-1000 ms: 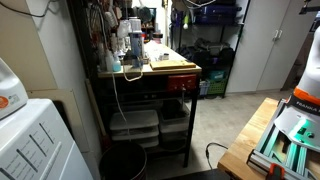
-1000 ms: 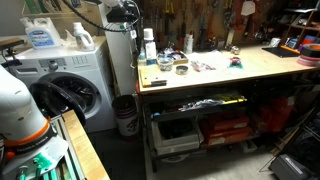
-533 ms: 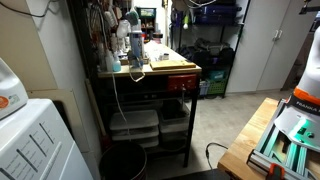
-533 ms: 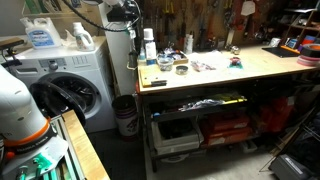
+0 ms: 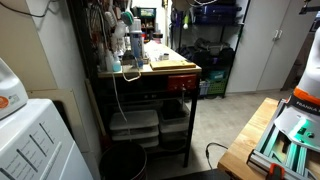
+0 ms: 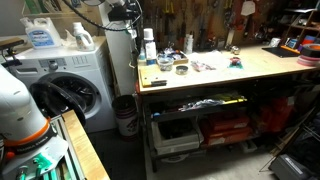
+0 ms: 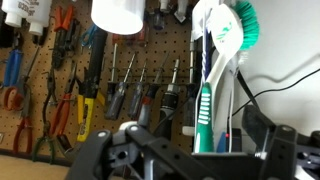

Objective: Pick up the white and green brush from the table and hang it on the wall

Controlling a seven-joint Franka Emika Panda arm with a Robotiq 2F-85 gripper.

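Note:
The white and green brush (image 7: 218, 60) hangs upright against the pegboard wall (image 7: 150, 60), bristles at the top and handle pointing down. In the wrist view my gripper (image 7: 198, 142) is open. Its dark fingers (image 7: 268, 138) stand wide on either side of the green handle and do not touch it. In both exterior views the white arm's base shows close up at the edge of the frame. In one of them my gripper (image 5: 128, 24) is small, with a speck of green beside it.
Pliers, screwdrivers and other tools (image 7: 60, 100) hang on the pegboard left of the brush. A black cable (image 7: 280, 85) runs along the white wall on the right. The wooden workbench (image 6: 220, 70) holds small items. A washing machine (image 6: 70, 85) stands beside it.
The jaws have spread apart and let go of the brush, which stays hanging on the wall. The arm has barely shifted.

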